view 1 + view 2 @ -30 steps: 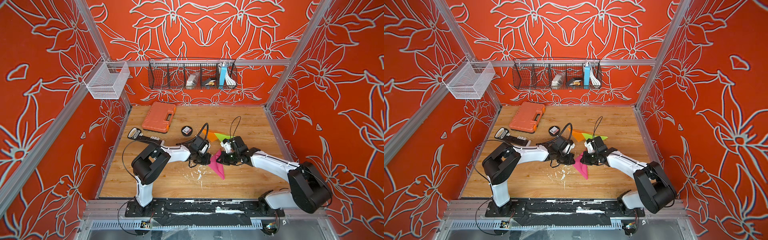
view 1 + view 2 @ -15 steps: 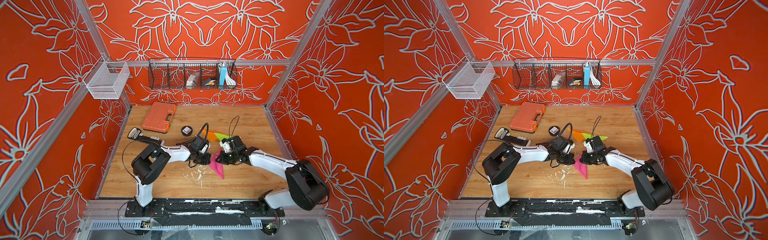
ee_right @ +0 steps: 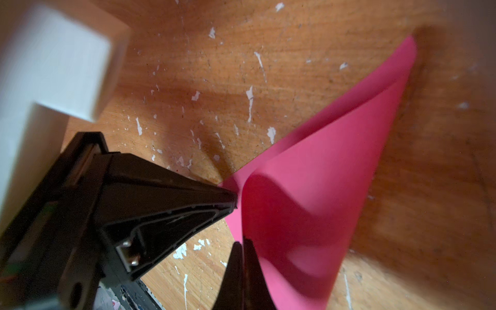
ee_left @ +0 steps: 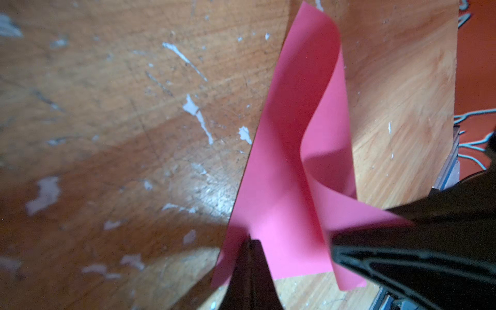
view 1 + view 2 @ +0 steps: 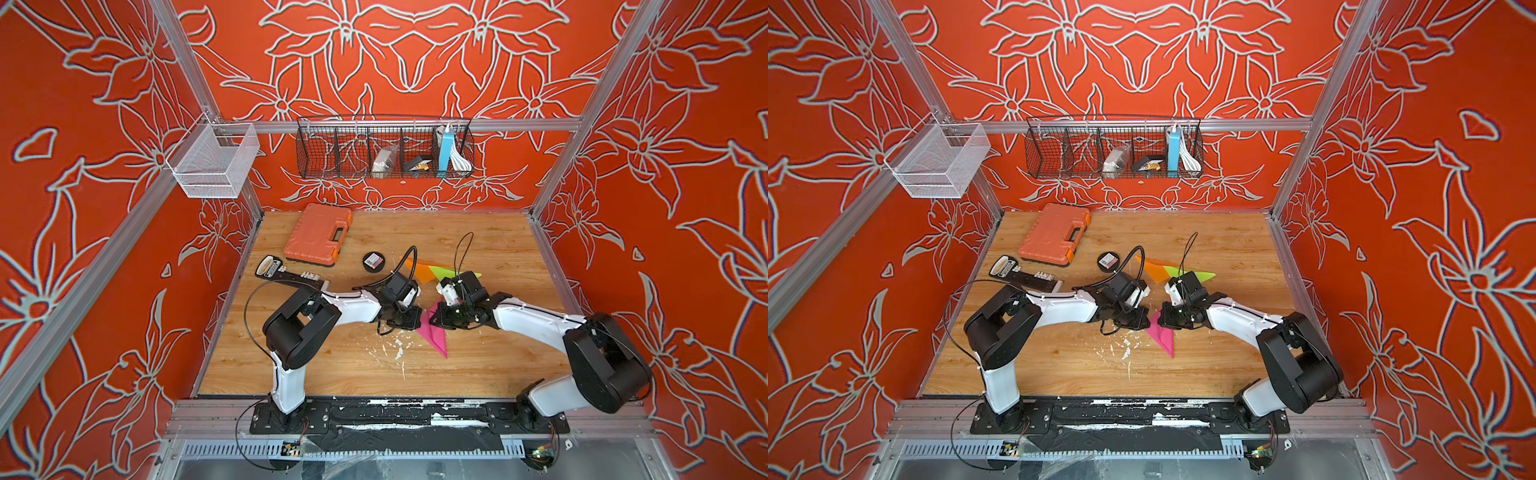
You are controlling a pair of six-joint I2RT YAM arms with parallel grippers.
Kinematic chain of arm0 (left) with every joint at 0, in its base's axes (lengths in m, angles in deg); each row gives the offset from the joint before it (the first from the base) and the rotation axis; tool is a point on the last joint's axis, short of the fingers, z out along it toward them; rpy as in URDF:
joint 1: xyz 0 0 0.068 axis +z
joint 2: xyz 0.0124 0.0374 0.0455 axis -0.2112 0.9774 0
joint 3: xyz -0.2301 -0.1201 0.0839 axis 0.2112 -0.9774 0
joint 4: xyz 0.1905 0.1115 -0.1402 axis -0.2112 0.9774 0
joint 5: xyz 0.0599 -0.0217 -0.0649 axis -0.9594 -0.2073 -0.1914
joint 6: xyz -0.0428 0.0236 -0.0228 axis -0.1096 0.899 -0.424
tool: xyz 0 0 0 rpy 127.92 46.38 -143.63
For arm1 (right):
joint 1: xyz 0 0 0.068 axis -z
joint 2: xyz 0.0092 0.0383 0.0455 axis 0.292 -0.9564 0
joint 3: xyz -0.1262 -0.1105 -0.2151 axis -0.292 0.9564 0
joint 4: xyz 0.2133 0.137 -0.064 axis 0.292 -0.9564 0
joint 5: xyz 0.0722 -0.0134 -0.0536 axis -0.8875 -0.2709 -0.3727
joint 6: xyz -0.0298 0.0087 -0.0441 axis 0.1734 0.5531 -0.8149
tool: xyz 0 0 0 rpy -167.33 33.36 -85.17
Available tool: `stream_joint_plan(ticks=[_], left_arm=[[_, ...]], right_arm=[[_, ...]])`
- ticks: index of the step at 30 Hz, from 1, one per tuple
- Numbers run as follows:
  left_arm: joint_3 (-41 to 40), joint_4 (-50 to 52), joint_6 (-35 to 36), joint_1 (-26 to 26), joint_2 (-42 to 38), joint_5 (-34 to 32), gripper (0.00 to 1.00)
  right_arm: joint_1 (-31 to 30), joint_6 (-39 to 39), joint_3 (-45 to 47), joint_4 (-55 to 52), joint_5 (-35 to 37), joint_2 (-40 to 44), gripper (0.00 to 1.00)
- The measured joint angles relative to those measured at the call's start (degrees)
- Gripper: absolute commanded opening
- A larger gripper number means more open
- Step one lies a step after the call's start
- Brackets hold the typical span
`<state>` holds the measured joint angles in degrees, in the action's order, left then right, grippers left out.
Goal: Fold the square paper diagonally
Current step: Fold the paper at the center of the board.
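Note:
The pink square paper (image 5: 435, 340) (image 5: 1163, 340) lies mid-table, one flap curled up and over toward its other half. My left gripper (image 5: 417, 322) (image 4: 250, 241) is shut, with its tips resting on the flat lower layer of the pink paper (image 4: 281, 166). From the opposite side, my right gripper (image 5: 435, 320) (image 3: 243, 244) is shut on the raised flap of the pink paper (image 3: 308, 193). The two grippers nearly touch. In the right wrist view the left gripper's fingers (image 3: 166, 198) point at the paper's near corner.
Folded orange paper (image 5: 419, 270) and green paper (image 5: 449, 272) lie behind the grippers. A round black tin (image 5: 373, 262), an orange tool case (image 5: 318, 235) and a black bit holder (image 5: 286, 274) lie at the back left. White paint flecks (image 5: 397, 349) mark the wooden table. A wire basket (image 5: 384, 147) hangs on the back wall.
My right gripper has shifted slightly left toward the left gripper, carrying the pink flap further over. The left arm has stayed in place.

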<state>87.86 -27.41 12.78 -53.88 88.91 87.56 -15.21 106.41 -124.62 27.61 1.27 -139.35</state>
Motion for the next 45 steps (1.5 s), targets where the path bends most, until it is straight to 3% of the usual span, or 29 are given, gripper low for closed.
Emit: stream_joint_plan(ticks=[34, 40, 45], left_arm=[[-0.4, -0.2, 0.2, 0.0, -0.2, 0.0, 0.0], [-0.4, -0.2, 0.2, 0.0, -0.2, 0.0, 0.0], [-0.4, -0.2, 0.2, -0.1, -0.2, 0.0, 0.0]], right_arm=[[-2.1, -1.7, -3.8, -3.5, 3.1, -5.6, 0.03], [-2.3, -1.9, -3.8, -3.7, 3.2, -6.8, 0.06], [-2.4, -2.3, -4.5, -3.8, 3.1, -8.0, 0.16]])
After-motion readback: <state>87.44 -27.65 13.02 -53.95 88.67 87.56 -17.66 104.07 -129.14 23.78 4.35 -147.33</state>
